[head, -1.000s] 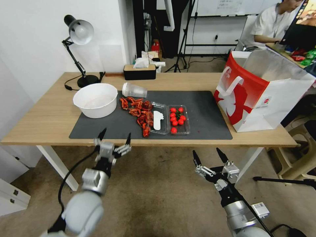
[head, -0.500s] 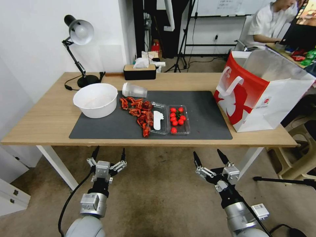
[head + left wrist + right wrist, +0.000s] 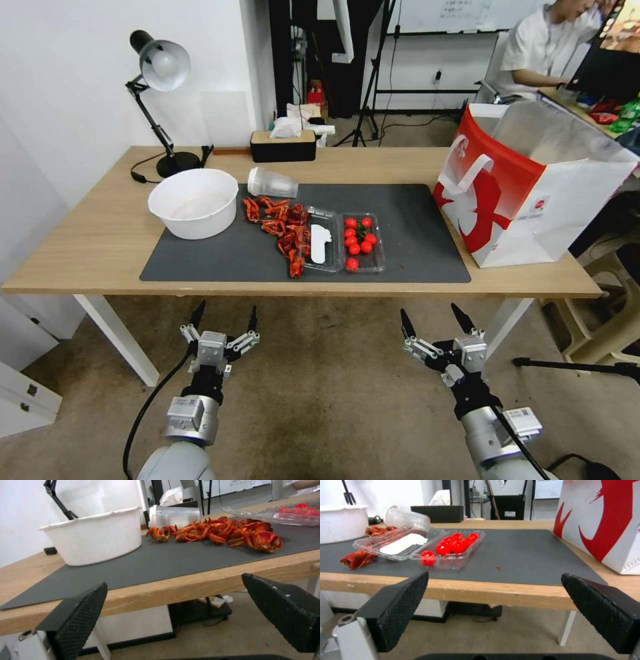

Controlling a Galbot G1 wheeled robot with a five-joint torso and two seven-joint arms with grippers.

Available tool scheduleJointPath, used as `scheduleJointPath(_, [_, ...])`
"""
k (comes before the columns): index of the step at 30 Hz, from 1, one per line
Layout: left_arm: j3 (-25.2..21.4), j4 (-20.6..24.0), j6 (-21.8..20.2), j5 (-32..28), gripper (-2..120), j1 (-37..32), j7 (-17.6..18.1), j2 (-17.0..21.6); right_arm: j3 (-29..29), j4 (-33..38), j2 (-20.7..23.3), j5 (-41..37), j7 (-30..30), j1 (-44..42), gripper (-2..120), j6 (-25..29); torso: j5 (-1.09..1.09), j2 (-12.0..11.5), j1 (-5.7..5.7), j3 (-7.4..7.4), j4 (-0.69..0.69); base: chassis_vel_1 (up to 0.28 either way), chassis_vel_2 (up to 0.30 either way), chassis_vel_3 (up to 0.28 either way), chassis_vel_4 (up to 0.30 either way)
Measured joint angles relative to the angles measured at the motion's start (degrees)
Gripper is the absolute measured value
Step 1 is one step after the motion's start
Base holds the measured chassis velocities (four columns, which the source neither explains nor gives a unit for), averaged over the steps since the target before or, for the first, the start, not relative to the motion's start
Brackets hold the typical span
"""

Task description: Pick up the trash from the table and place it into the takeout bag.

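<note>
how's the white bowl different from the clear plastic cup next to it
The white bowl stands upright with its mouth up; the clear plastic cup lies on its side. The bowl is opaque white, wide and much larger; the cup is see-through and slimmer. The bowl straddles the left edge of the dark mat, while the cup lies at the mat's far edge. Both look empty and sit beside the red shell scraps.

white wall left, brown carpet floor, black desk lamp, tripod behind.

Light-wood table under a matt grey mat; glossy clear plastic tray.
</note>
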State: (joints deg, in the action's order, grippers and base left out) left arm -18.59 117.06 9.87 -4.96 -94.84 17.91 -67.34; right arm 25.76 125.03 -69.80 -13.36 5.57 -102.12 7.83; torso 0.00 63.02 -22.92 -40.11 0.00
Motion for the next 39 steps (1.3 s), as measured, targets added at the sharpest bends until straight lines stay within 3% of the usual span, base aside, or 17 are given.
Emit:
scheduleJointPath(20, [0.5,-0.2,-0.2,0.4,100,0.0,-0.1,-0.9,0.1,-0.1,0.5,-0.1,0.2,0.0,100,-0.1,0.0,0.0,0.01,0.0,0.01,0.0,0.0,0.0,0.0])
scheduleJointPath(27, [0.9,0.6,-3.2,-2.1,100,4.0,0.4,1.5,-0.1,-0.1,0.9,-0.2,0.2,0.1,100,-0.1,-0.01,0.0,0.01,0.0,0.01,0.0,0.0,0.0,0.0])
scheduleJointPath(29, [1.0,1.1,-6.3,-5.4,100,10.1,0.0,5.1,-0.1,0.0,1.3,-0.4,0.3,0.1,100,-0.1,-0.01,0.0,0.0,0.0,-0.01,0.0,0.0,0.0,0.0])
scheduleJointPath(31, [1.1,1.2,-7.1,-6.7,100,11.9,-0.3,6.3,-0.1,0.1,1.5,-0.4,0.3,0.1,100,-0.1,-0.02,0.0,0.0,0.0,0.0,0.0,0.0,0.0,0.0])
scheduleJointPath(33, [2.1,1.2,-9.9,-12.8,100,18.8,-0.9,11.0,0.0,0.4,1.8,-0.4,0.3,0.1,100,-0.1,-0.01,0.0,0.0,0.0,-0.02,0.0,0.0,0.0,0.0])
scheduleJointPath(34, [2.1,1.2,-9.9,-12.8,100,18.8,-0.9,11.0,0.0,0.4,1.8,-0.4,0.3,0.1,100,-0.1,-0.01,0.0,0.0,0.0,-0.02,0.0,0.0,0.0,0.0])
scheduleJointPath(37, [4.3,0.0,-13.5,-20.4,100,27.5,-1.9,17.3,0.0,0.5,2.0,-0.5,0.4,0.1,100,-0.1,0.01,0.0,0.0,-0.01,0.0,0.0,0.0,0.0,0.0])
scheduleJointPath(39, [5.3,-0.8,-15.0,-24.0,100,31.0,-1.9,19.0,0.0,0.5,2.0,-0.5,0.4,0.1,100,-0.1,-0.01,0.0,0.0,-0.01,0.01,0.0,0.0,0.0,0.0])
